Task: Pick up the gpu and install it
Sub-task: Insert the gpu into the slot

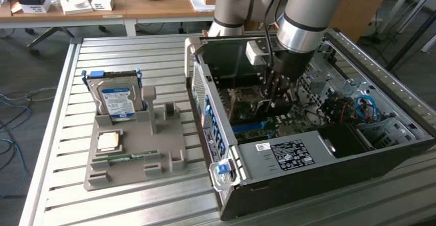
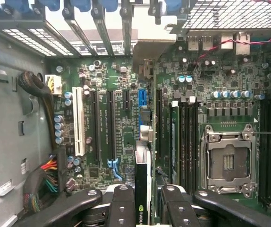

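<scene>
gpu [image 2: 142, 182] in end effector [image 2: 144, 196], above motherboard [image 2: 112, 118]

From here the exterior view is brightly, evenly lit: the table [image 1: 61, 134] at nine o'clock gleams pale with soft glare, while the case [image 1: 286, 200] interior at three o'clock lies dim under the arm [image 1: 299, 27]. My wrist view shows the board [image 2: 112, 118] evenly lit, the grille [image 2: 230, 14] washed white, the gpu [image 2: 142, 208] dark.

The exterior view looks down at a slant from above and some way off, over a slatted worktop [image 1: 122, 52] and into an open computer case [image 1: 293, 185] beneath the arm [image 1: 299, 27]. The wrist view sits close inside that case, facing the motherboard [image 2: 112, 118] squarely, past the end effector [image 2: 147, 196]. Both views share the motherboard.
</scene>
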Robot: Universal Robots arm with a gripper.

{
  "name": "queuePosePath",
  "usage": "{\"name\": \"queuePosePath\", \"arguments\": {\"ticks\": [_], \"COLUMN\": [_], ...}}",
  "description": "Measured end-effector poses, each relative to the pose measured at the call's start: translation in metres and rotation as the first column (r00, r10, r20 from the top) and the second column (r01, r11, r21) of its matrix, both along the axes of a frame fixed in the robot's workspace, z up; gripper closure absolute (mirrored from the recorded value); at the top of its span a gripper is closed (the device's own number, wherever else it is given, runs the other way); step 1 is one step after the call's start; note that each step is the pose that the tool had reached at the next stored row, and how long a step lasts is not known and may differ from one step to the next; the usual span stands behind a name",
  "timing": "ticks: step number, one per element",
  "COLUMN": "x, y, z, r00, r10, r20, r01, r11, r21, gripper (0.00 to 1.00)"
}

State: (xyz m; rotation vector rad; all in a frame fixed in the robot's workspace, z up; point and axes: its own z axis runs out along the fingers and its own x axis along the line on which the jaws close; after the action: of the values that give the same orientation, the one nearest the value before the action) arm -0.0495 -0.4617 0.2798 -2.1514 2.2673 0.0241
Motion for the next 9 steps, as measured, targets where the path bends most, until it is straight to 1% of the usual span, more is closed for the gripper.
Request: {"name": "queuePosePath", "arguments": {"ticks": [9], "x": [-0.0058], "y": [-0.0011], "z": [0.0000], "r00": [1.0000], "r10": [0.000], "r20": [-0.0001], "r01": [0.000], "r11": [1.0000], "r21": [-0.0001], "gripper": [0.74]}}
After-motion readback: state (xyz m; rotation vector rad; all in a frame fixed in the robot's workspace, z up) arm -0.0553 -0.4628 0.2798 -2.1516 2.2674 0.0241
